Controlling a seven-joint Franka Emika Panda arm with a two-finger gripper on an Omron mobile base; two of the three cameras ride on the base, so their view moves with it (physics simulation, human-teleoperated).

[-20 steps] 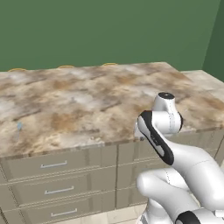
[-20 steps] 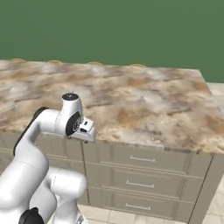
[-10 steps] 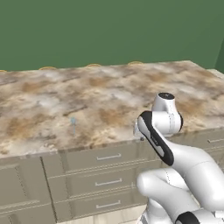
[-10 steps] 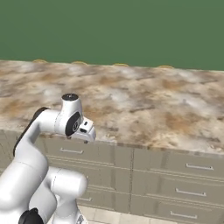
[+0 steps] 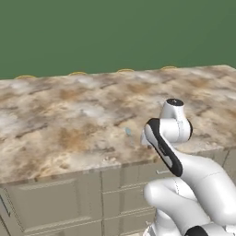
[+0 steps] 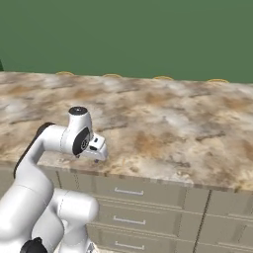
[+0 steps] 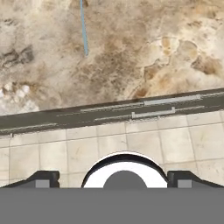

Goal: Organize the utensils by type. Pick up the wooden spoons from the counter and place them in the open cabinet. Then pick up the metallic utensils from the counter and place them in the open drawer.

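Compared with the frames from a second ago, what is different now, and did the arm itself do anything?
The whole picture has slid rightward across the counter in both base views, so the base is driving sideways; the counter itself has not moved. A thin bluish utensil lies on the stone. The arm keeps its folded pose, and the claw stays open and empty above the counter's front edge.

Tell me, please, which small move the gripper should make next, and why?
Probably reach forward over the counter toward the thin bluish-grey utensil and come down above it. The gripper is open and holds nothing; in the hand view it sits over the floor tiles, outside the counter's front edge, with the utensil lying farther in on the stone.
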